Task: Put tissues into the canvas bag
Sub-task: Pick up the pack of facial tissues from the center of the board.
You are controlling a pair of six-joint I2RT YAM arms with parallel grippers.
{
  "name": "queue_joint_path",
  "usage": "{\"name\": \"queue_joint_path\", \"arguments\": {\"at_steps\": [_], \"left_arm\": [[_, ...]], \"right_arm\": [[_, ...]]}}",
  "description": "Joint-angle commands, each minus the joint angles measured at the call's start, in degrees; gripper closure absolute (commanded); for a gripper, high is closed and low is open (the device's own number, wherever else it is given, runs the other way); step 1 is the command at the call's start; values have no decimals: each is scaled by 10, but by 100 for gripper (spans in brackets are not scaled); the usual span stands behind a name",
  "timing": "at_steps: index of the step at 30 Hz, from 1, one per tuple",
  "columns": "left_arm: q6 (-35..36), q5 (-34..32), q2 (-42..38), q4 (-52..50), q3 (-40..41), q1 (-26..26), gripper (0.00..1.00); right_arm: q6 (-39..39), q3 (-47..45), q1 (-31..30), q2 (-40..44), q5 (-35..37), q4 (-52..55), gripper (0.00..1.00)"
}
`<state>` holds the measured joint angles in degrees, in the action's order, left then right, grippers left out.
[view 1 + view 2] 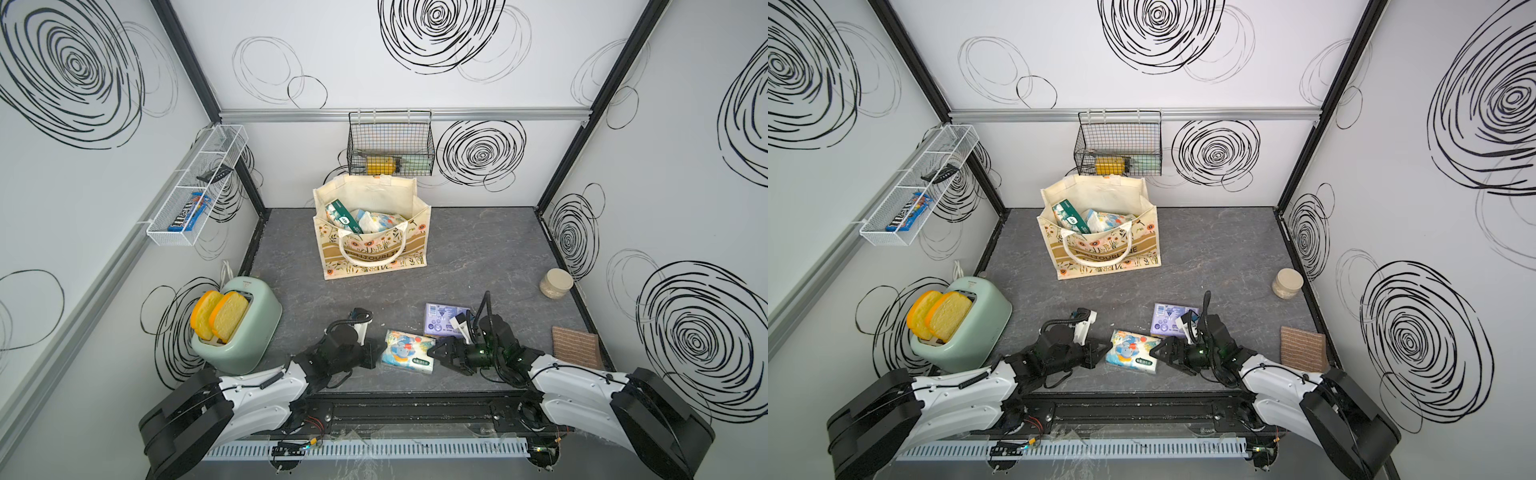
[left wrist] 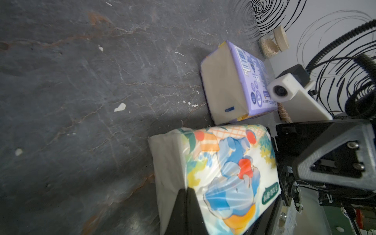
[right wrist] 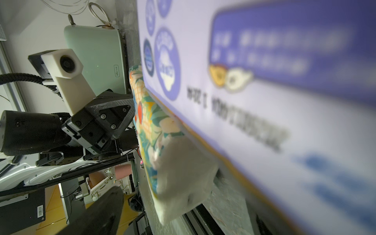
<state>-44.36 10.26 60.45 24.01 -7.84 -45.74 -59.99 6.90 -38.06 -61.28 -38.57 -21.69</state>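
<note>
Left pincer (image 1: 380,349): clenched, its tips together against the left end of the elephant pack (image 1: 409,355). In the left wrist view the tips sit at the pack's corner, and a fold of wrapper may be caught between them, but the view is too close to tell.
Right pincer (image 1: 436,356): released, with jaws wide, at the right end of the same pack and grasping nothing. One finger (image 3: 97,213) shows dark and blurred in the right wrist view.
Elephant pack: flat on the table (image 1: 478,257), printed face up, near the front edge between the two pincers.
Purple pack (image 1: 442,320): flat on the table just behind the elephant pack and a little to its right. Part of it is hidden under the right arm's wrist camera.
Bag (image 1: 374,249): upright at the back middle of the table, mouth open, one handle hanging down its front. It is well apart from both pincers.
Inside the bag: a green pack (image 1: 345,216) leans at the left, with pale printed packs (image 1: 382,220) beside it.
Jar (image 1: 556,282): on the table by the right wall.
Toaster (image 1: 239,328): at the left, with two bread slices in it.
Mat (image 1: 575,347): at the right front corner.
</note>
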Motion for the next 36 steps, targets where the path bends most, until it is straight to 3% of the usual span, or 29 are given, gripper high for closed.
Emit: {"name": "queue_joint_path", "arguments": {"at_steps": [1, 22, 27, 36], "left_arm": [[4, -3, 14, -34, 21, 1, 100], [5, 14, 39, 7, 43, 14, 100], [6, 17, 32, 4, 46, 15, 100], [-6, 44, -2, 18, 51, 11, 100]], "right_arm": [[-10, 4, -9, -14, -2, -34, 3], [-20, 23, -53, -141, -9, -185, 3], [-52, 0, -54, -135, -13, -280, 0], [-52, 3, -66, -73, 33, -267, 5]]}}
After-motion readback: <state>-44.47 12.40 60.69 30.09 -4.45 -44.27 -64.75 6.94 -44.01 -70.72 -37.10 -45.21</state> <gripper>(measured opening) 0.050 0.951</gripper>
